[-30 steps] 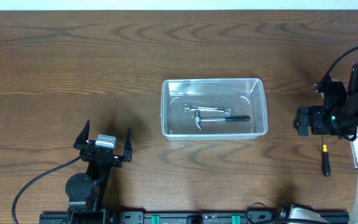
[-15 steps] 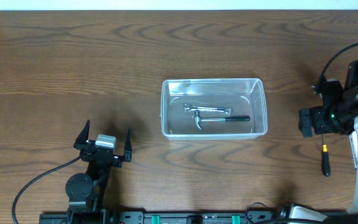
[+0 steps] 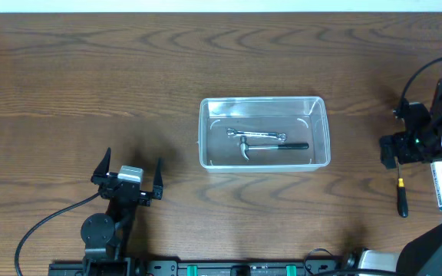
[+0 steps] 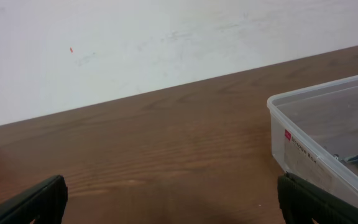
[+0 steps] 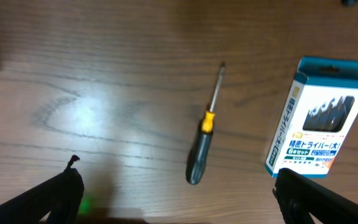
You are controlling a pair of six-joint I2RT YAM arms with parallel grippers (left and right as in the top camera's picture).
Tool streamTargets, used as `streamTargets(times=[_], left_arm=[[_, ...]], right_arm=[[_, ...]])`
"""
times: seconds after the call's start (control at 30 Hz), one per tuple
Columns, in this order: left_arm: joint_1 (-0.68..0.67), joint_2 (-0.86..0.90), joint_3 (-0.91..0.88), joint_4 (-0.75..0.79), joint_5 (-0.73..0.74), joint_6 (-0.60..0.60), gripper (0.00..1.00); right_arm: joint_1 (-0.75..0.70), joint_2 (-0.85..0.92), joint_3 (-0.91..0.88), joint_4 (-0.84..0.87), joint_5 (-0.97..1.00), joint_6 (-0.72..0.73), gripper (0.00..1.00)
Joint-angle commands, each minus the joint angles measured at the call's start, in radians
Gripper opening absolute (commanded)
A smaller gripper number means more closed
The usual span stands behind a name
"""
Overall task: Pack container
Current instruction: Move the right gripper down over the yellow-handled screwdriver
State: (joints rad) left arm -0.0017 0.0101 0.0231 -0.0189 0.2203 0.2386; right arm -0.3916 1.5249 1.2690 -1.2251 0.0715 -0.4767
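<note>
Both pairs are spread wide with nothing between them. The left fingers (image 3: 102,167) stand over bare wood near the front left edge of the desk (image 3: 90,77), touching no object. The right fingers (image 5: 55,196) hang above the far right side of the desk, equally wide apart, and they grip nothing.

Near the middle of the desk sits the container (image 3: 263,100), a clear tub with rounded corners and its long side running left to right. It is well apart from either arm, and its back left corner shows at the right edge of the left wrist view.

A blue-and-white box (image 5: 316,118) lies flat on the desk below the right wrist camera.

Inside the container lie a hammer (image 3: 290,146) with a black handle and, just behind it, a silvery wrench (image 3: 255,136).

Beside the box, close but apart, lies a screwdriver (image 5: 201,140) with a dark handle and a yellow collar.
</note>
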Motion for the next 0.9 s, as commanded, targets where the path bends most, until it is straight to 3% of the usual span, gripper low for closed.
streamTargets(times=[0.0, 0.27, 0.47, 0.67, 0.87], left_arm=[[0.003, -0.006, -0.019, -0.032, 0.003, -0.005, 0.98], [0.003, -0.006, -0.019, -0.032, 0.003, -0.005, 0.98], [0.003, -0.006, -0.019, -0.032, 0.003, -0.005, 0.98], [0.003, -0.006, -0.019, -0.032, 0.003, -0.005, 0.98], [0.003, -0.006, -0.019, -0.032, 0.003, -0.005, 0.98]], right_arm=[[-0.029, -0.004, -0.006, 0.008, 0.003, -0.027, 0.99], [-0.034, -0.089, -0.018, 0.003, 0.008, -0.053, 0.99], [-0.069, -0.182, -0.132, 0.007, 0.007, -0.052, 0.99], [-0.14, -0.282, -0.286, 0.143, -0.002, -0.045, 0.99], [-0.23, -0.289, -0.383, 0.267, -0.156, -0.075, 0.99]])
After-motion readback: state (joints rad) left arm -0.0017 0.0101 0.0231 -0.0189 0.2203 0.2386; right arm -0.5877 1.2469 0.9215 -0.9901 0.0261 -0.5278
